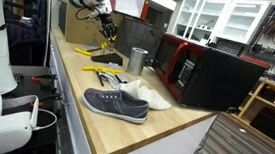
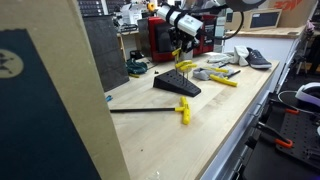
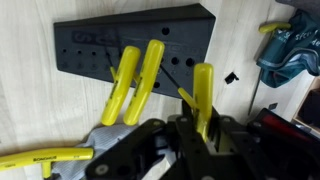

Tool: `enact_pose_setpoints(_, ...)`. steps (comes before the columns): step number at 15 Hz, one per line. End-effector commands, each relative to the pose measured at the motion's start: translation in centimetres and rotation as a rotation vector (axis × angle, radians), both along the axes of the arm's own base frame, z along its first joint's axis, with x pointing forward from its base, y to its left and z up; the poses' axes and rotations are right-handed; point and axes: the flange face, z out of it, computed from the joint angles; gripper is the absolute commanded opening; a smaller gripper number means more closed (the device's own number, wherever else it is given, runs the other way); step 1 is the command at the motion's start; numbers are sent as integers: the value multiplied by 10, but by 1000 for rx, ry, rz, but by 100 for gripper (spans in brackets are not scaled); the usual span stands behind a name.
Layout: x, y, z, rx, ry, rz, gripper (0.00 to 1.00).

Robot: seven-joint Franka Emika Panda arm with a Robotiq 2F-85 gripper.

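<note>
My gripper [image 3: 203, 128] is shut on a yellow T-handle hex key [image 3: 203, 92], whose thin black shaft slants down towards a black tool block [image 3: 90, 45] with rows of holes. Two more yellow-handled tools [image 3: 138, 80] stand in that block, just left of the held one. In both exterior views the gripper [image 1: 107, 26] [image 2: 180, 48] hangs right above the wedge-shaped block [image 1: 107, 57] [image 2: 177, 86] on the wooden bench. Whether the shaft tip sits in a hole is hidden.
A metal cup [image 1: 138, 60], a grey shoe [image 1: 115, 104], a white cloth [image 1: 148, 94] and a red-and-black microwave [image 1: 213, 76] stand further along the bench. Loose yellow tools [image 1: 103, 75] [image 2: 183, 110] lie on it. A teal object [image 3: 290, 50] sits beside the block.
</note>
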Motion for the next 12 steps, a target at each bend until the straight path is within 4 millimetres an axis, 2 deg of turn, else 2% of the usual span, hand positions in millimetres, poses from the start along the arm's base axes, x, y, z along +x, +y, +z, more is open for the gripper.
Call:
enact_pose_setpoints(1,-13,-1,6,25,1,-71,4)
enact_pose_setpoints(12,-21,-12,9,103,27,-192,4)
